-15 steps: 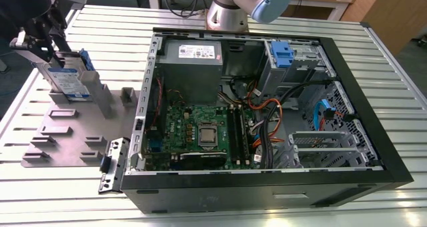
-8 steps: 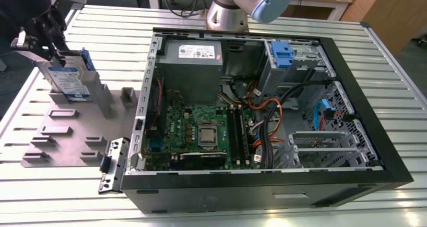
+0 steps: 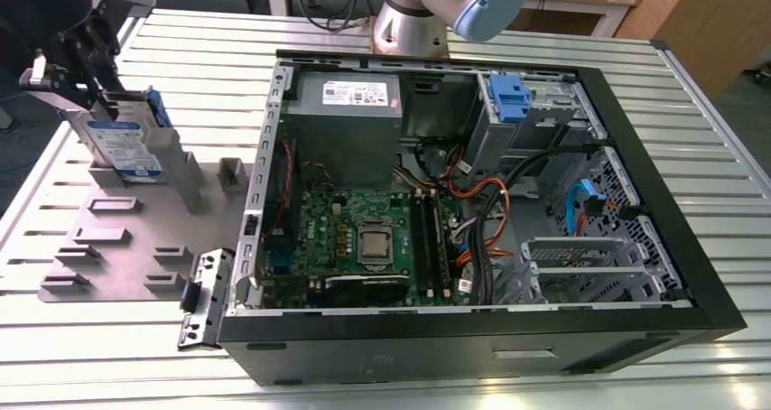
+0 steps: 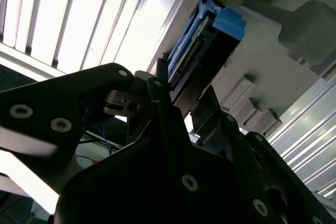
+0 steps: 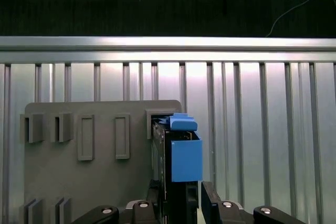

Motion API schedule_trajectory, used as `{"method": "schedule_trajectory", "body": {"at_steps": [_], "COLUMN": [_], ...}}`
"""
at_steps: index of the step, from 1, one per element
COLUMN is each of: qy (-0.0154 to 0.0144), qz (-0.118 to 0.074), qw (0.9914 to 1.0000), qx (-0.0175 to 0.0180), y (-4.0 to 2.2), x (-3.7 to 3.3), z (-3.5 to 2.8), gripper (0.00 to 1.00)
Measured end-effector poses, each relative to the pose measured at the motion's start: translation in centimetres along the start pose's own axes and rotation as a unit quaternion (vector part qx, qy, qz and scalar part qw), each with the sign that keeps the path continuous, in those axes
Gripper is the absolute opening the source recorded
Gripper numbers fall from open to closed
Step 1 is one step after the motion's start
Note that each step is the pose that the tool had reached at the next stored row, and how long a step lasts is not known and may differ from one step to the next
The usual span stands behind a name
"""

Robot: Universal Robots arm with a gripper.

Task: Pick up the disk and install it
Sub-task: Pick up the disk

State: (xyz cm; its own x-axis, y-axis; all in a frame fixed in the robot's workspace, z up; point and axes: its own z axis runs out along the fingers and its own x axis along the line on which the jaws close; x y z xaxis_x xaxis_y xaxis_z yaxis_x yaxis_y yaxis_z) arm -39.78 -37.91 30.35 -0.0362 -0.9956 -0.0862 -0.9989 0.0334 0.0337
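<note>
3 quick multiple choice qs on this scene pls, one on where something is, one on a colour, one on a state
1. Where is the disk? A inside the computer case; B on edge on the grey fixture plate; C flat on the table.
2. What colour is its carrier? A red; B yellow; C blue.
3. The computer case is: A open; B closed; C upside down.
Answers: 1 B, it stands on the plate at the exterior view's left, outside the case. 2 C, blue shows in both wrist views. 3 A, the motherboard is exposed.
</note>
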Motion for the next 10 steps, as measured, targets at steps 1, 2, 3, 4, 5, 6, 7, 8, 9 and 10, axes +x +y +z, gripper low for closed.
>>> {"method": "schedule_trajectory", "body": {"at_steps": [1, 2, 3, 4, 5, 6, 7, 8, 9, 10], "qy": [-0.0001, -0.0001, -0.0001, -0.0001, -0.0001, -0.0001, -0.0001, -0.0001, -0.0001, -0.0001], "qz": [0.000, 0.000, 0.000, 0.000, 0.000, 0.000, 0.000, 0.000, 0.000, 0.000], "qw": [1.00000, 1.00000, 1.00000, 1.00000, 1.00000, 1.00000, 1.00000, 1.00000, 1.00000, 1.00000], "qx": [0.0001, 0.0002, 0.0002, 0.0001, 0.0001, 0.0001, 0.0002, 0.0002, 0.0002, 0.0002], "y": [-0.01, -0.01, -0.01, -0.02, -0.02, -0.02, -0.02, -0.02, -0.02, -0.02], "x": [0.06, 0.13, 0.20, 0.26, 0.32, 0.36, 0.37, 0.37, 0.41, 0.46], "z": [0.01, 0.01, 0.00, -0.01, -0.01, -0.02, -0.01, -0.01, -0.01, -0.01], "gripper": [0.44, 0.44, 0.44, 0.44, 0.44, 0.44, 0.44, 0.44, 0.44, 0.44]}}
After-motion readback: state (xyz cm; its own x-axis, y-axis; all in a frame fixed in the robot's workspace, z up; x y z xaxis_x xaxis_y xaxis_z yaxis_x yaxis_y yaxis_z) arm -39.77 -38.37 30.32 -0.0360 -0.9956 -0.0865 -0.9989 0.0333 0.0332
